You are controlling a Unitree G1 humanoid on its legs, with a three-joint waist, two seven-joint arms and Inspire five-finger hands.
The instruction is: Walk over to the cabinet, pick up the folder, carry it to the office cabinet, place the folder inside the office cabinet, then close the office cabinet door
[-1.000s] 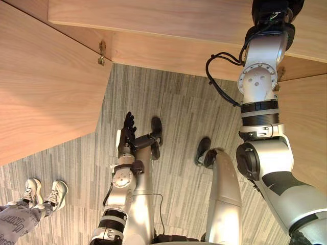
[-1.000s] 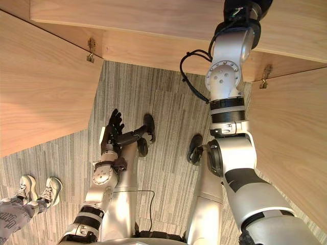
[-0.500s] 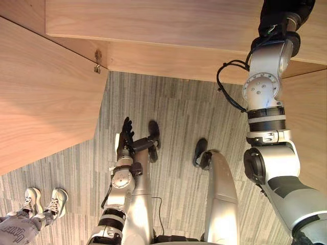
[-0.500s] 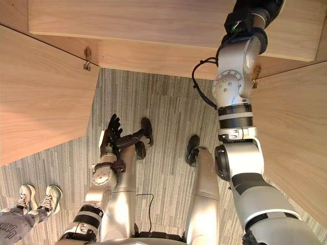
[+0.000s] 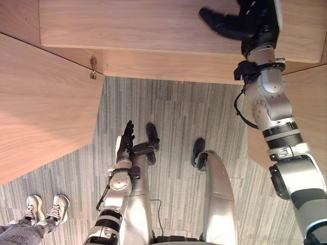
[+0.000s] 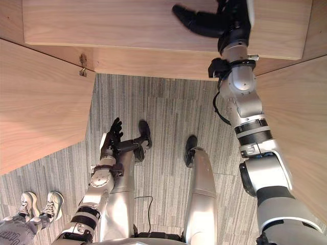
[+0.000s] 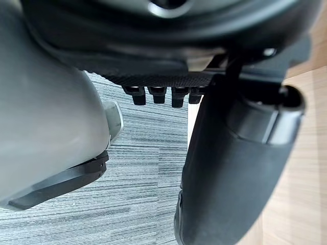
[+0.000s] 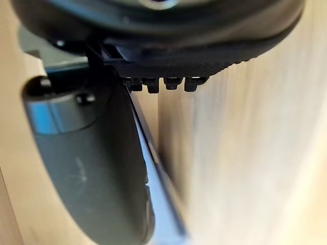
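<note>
My right hand is raised against the pale wooden cabinet panel at the far side, its fingers straight and pointing forward. Seen from the right wrist, the thumb lies beside a thin bluish edge running between wood surfaces; I cannot tell whether that edge is the folder. The hand holds nothing that I can see. My left hand hangs low by my side with straight fingers and nothing in it, above the grey carpet.
An open wooden door stands out on the left, hinged at a metal fitting. Another wooden door stands open on the right. Grey striped carpet lies between them. A person's white shoes are at lower left.
My right arm has drawn back and the hand has come into view on the cabinet panel. The whole picture has shifted a little. The left hand has stayed where it was.
</note>
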